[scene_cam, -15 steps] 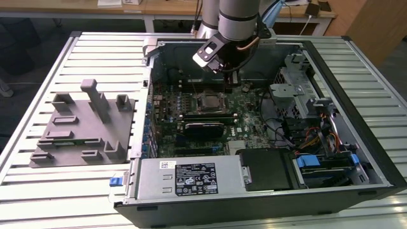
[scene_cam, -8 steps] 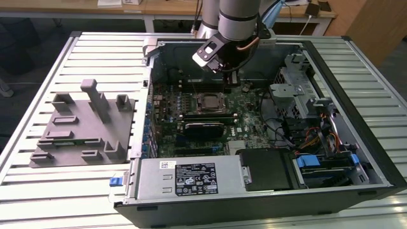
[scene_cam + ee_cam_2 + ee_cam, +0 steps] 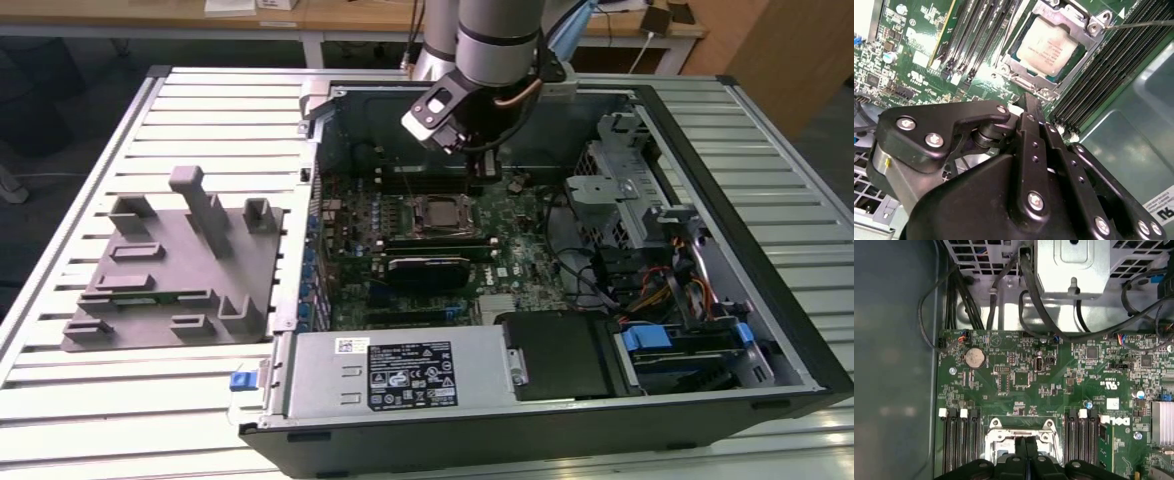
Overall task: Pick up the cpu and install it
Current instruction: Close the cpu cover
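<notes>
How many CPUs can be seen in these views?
1. The cpu lies in the socket frame on the motherboard, with the gripper close by and not holding it. More could be hidden inside the case.

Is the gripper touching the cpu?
Apart. In the second wrist view the gripper ends short of the cpu, with green board showing between.

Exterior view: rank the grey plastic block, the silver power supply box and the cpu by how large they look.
Largest to smallest:
1. grey plastic block, the widest footprint
2. silver power supply box, about as long but narrower; it lies nearer the camera, so the gap is unsure
3. cpu in its socket, clearly the smallest
</notes>
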Robot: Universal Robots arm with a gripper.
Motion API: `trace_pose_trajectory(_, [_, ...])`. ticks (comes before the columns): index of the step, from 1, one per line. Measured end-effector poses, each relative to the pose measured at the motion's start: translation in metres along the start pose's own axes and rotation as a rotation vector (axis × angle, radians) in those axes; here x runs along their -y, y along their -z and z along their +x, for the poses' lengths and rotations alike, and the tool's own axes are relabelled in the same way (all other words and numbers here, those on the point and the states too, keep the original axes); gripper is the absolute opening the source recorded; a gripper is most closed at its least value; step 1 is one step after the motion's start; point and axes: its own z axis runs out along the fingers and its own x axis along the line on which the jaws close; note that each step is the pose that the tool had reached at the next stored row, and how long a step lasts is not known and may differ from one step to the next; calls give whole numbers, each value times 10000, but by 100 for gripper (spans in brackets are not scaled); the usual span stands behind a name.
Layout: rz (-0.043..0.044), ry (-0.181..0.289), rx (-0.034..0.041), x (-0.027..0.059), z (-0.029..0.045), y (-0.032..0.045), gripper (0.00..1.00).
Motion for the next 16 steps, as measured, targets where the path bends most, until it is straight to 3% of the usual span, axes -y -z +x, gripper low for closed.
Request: trace_pose_trajectory(16, [1,0,3,194,-9,-110,11])
